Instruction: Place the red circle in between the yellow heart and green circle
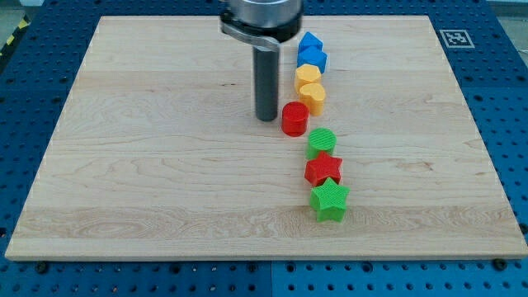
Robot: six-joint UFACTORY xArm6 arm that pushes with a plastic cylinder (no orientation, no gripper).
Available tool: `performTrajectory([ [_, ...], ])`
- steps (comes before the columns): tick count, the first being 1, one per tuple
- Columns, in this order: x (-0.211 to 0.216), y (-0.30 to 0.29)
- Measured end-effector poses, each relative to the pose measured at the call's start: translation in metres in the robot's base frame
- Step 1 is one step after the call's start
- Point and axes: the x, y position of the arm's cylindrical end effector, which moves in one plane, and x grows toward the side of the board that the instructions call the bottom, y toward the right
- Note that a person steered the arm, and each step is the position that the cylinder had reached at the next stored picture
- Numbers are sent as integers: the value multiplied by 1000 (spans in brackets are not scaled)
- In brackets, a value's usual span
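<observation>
my tip sits just left of the red circle, which lies between the yellow heart and green circle; no jaws here.

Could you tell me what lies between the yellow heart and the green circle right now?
In the camera view, the red circle partly fills the gap between yellow heart and green circle, offset left.

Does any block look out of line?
Yes. The red circle sits to the view's left of the column of blocks, beside my tip, not yet in the gap between the yellow heart and green circle.
</observation>
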Motion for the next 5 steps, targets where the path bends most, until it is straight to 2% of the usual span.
performTrajectory([
  [2,2,35],
  [3,-2,34],
  [5,-3,-57],
])
